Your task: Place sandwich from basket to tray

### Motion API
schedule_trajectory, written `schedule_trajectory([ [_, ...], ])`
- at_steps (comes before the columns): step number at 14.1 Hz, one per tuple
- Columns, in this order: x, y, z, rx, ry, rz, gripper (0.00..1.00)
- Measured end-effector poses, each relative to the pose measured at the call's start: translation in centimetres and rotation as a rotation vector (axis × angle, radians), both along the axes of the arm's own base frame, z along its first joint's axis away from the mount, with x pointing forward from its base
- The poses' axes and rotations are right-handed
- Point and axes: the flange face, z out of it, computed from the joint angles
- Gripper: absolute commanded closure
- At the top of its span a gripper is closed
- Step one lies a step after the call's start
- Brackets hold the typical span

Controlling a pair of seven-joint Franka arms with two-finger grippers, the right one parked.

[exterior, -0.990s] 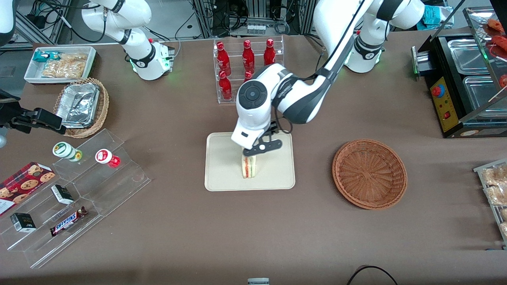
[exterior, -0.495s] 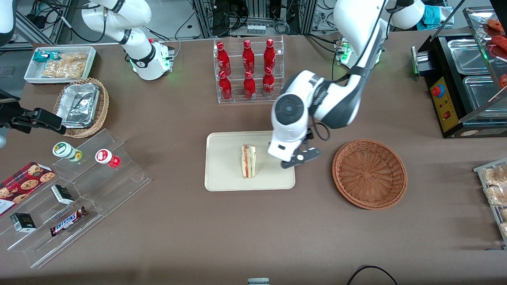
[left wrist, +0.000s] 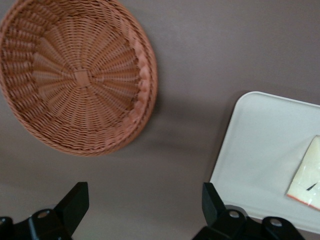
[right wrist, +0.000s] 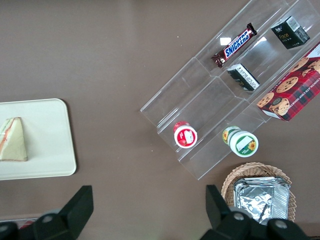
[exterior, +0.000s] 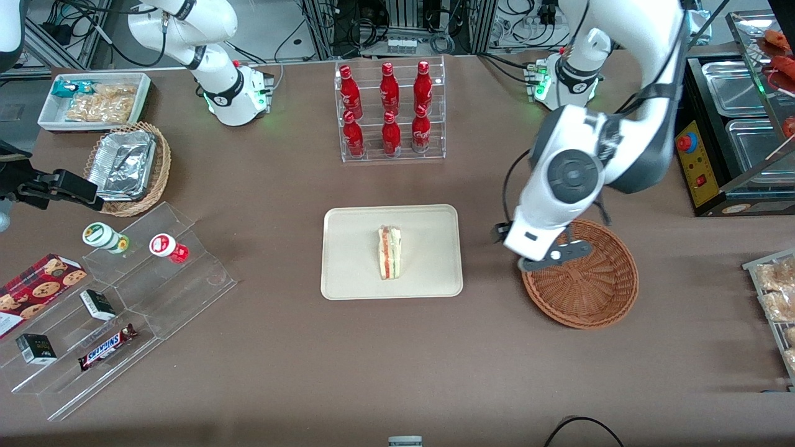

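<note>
The sandwich [exterior: 389, 252] stands on its edge in the middle of the tray [exterior: 348, 273], filling stripes facing up. It looks light and soft, bread that would dent under a hard squeeze, so I'd pinch it gently across the two flat bread faces. Over toward the working arm's end, the gripper [left wrist: 145, 210] hangs above the basket [exterior: 596, 292] rim, jaws spread wide, holding nothing.

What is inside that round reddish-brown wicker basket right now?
Nothing shows in the round reddish-brown wicker basket, only bare weave. From the front, the open black gripper above it covers part of its rim.
</note>
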Motion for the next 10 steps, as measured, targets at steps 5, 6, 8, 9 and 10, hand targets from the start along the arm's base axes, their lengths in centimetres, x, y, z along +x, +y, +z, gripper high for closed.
schedule_trajectory([
  [5, -1.2, 9.9, 5.1, -0.071, 0.036, -0.089, 0.00],
  [6, -1.5, 11.6, 6.3, -0.085, 0.037, -0.113, 0.00],
  [8, -2.4, 14.1, 8.5, -0.064, 0.034, -0.162, 0.00],
  [9, -2.8, 15.1, 9.6, -0.049, 0.031, -0.184, 0.00],
  [10, -3.1, 16.1, 10.6, -0.044, 0.025, -0.203, 0.00],
])
